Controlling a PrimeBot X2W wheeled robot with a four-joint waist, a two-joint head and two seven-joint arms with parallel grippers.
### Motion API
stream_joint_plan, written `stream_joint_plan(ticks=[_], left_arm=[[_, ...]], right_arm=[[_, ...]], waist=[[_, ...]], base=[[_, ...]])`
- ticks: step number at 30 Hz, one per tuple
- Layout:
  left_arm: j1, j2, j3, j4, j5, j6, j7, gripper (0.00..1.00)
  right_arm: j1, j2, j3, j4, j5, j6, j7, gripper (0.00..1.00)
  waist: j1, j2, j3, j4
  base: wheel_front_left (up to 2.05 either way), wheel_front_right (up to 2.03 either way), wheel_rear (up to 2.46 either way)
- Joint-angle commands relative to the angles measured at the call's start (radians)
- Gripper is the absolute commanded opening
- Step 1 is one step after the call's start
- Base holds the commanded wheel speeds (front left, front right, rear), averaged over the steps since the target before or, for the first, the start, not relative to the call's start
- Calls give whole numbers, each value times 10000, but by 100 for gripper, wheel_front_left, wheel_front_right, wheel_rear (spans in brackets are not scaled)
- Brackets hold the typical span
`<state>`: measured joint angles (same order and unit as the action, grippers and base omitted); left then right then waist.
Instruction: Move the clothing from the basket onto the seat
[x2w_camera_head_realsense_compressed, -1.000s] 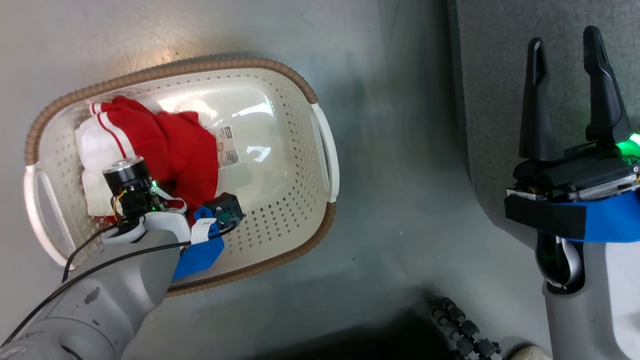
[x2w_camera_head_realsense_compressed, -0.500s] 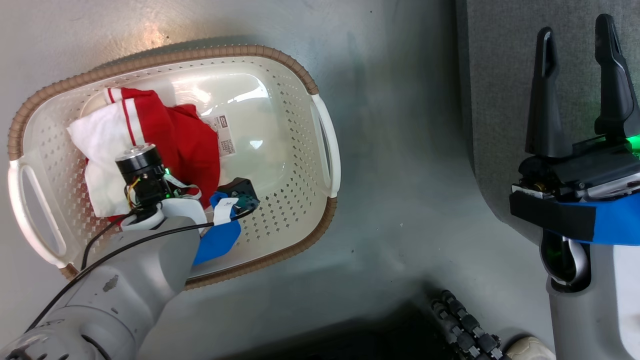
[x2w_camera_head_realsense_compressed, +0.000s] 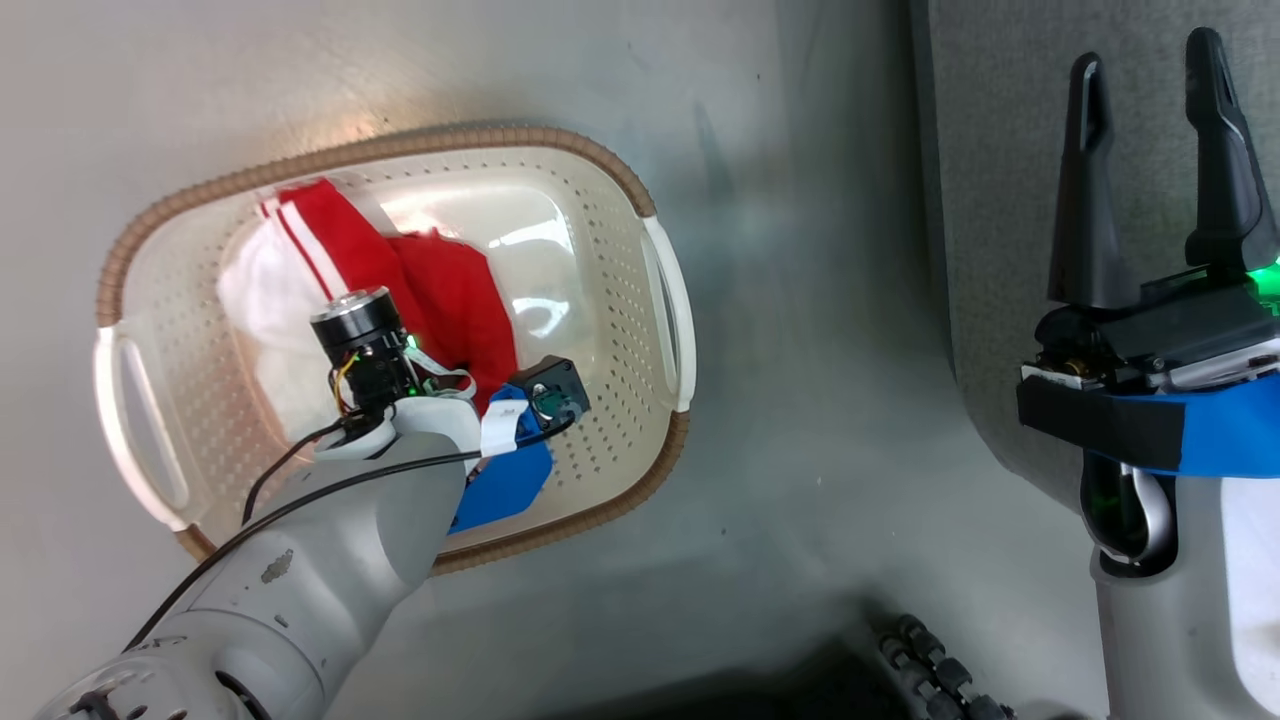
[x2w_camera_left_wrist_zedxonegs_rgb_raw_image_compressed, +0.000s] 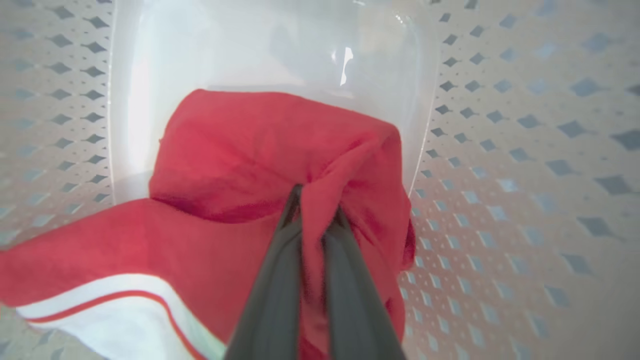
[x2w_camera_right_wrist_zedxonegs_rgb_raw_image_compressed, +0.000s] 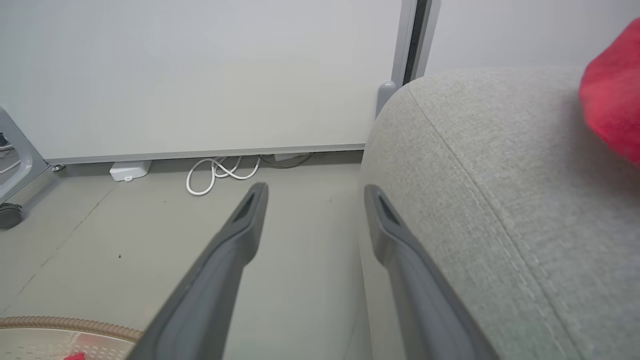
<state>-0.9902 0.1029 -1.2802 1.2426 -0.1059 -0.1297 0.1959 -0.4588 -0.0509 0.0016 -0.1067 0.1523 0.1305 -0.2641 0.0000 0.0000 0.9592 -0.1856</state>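
Observation:
The cream basket with its brown rim stands on the floor at the left of the head view. Inside it lies the red clothing, with a white panel and white stripes. My left gripper is shut on a pinched fold of the red clothing, between the basket's perforated walls; in the head view my wrist hides the fingers. My right gripper is open and holds nothing, hovering at the edge of the grey seat. Another red garment lies on the seat.
Grey floor separates the basket from the seat. A black ribbed cable chain lies at the bottom edge. White cables and a white box lie by the wall, and a caster sits at far left. The basket's rim shows below my right gripper.
The head camera has shifted. My left gripper has drawn the red clothing toward the basket's middle, bunching it up; the barcode sticker is now covered. The right gripper stays open.

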Motion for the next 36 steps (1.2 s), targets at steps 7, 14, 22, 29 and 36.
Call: stream_joint_plan(ticks=[7, 14, 22, 29, 36], left_arm=[[400, 446, -30, -349, -461, -2, -1305, 0], [566, 495, -30, -823, -1769, -2, -2373, 0], [828, 227, -31, -1002, -2815, -2, -3117, 0], [1068, -4, -23, -1021, -3699, -2, -3856, 0], [1289, -106, 227, -1155, -4684, -2, -4413, 0]], right_arm=[[50, 10, 5, 402, -86, 5, -6, 100], [380, 8, -110, 766, -283, 5, -6, 100], [912, 7, -203, 1244, -447, 5, -8, 100], [1479, 7, -323, 1648, -585, 5, -6, 100], [2141, 7, -417, 2011, -654, 5, -8, 100]], waist=[[0, 0, -1184, 342], [0, 0, -2453, 705], [0, 0, -3961, 1074], [0, 0, -5253, 1382], [0, 0, -6479, 1640]], base=[[0, 0, 0], [0, 0, 0], [0, 0, 0], [0, 0, 0], [0, 0, 0]])
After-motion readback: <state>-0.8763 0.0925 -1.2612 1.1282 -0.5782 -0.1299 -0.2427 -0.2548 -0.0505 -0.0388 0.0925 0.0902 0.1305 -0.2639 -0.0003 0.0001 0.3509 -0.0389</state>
